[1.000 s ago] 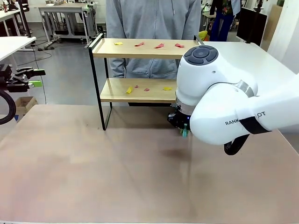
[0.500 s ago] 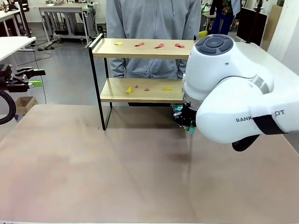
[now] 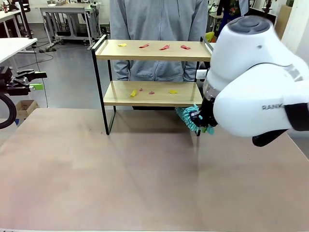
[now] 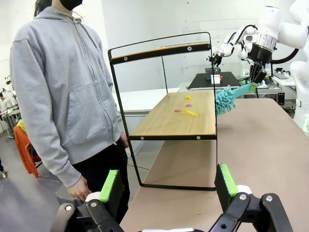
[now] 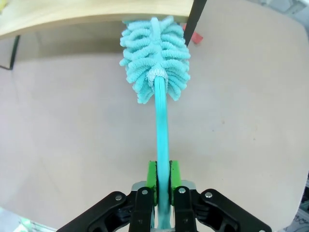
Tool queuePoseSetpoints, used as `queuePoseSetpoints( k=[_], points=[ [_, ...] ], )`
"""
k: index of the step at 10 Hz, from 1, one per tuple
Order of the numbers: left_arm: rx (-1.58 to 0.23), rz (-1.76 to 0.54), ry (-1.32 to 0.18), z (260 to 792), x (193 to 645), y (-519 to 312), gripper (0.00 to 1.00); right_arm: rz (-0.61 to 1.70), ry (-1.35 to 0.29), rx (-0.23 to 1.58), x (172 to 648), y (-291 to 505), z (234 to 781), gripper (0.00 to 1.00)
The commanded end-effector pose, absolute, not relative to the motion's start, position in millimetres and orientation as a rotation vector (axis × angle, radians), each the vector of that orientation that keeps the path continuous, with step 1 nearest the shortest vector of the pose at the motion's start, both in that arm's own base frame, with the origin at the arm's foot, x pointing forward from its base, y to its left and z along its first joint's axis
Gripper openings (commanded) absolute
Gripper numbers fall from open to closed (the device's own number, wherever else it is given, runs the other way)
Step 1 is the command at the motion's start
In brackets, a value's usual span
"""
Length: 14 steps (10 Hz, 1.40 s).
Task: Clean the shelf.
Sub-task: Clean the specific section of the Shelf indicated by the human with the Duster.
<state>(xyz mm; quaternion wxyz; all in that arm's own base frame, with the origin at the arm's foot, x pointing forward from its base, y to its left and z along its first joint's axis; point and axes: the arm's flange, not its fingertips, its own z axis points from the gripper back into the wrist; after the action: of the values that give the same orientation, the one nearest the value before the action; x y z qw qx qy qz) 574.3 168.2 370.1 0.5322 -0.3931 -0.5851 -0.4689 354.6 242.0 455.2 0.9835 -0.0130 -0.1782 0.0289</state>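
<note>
pinching duster (image 5: 155, 53) handle in right gripper (image 5: 162, 171), head aimed at lower shelf (image 3: 130, 53) board, likely to sweep scraps (image 3: 133, 93). spread wide, empty at left gripper (image 4: 168, 183), parked aside.
</note>
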Motion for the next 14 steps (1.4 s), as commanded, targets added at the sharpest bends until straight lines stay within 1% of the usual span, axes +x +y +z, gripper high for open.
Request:
queuePoseSetpoints(
  k=[1,3,6,9,12,14],
  points=[
    [-0.936,-1.126,-1.395,372,573,167,1.00,0.151,-0.348,0.036,338,215,472,0.14],
    [-0.936,-1.126,-1.395,372,573,167,1.00,0.296,-0.301,0.089,324,198,480,0.14],
    [-0.936,-1.126,-1.395,372,573,167,1.00,0.526,-0.272,0.254,309,167,489,0.14],
    [-0.936,-1.126,-1.395,372,573,167,1.00,0.773,-0.219,0.398,305,153,484,0.14],
    [-0.936,-1.126,-1.395,372,573,167,1.00,0.940,-0.141,0.447,295,136,478,0.14],
    [-0.936,-1.126,-1.395,372,573,167,1.00,0.969,-0.118,0.446,282,109,483,0.14]
  ],
)
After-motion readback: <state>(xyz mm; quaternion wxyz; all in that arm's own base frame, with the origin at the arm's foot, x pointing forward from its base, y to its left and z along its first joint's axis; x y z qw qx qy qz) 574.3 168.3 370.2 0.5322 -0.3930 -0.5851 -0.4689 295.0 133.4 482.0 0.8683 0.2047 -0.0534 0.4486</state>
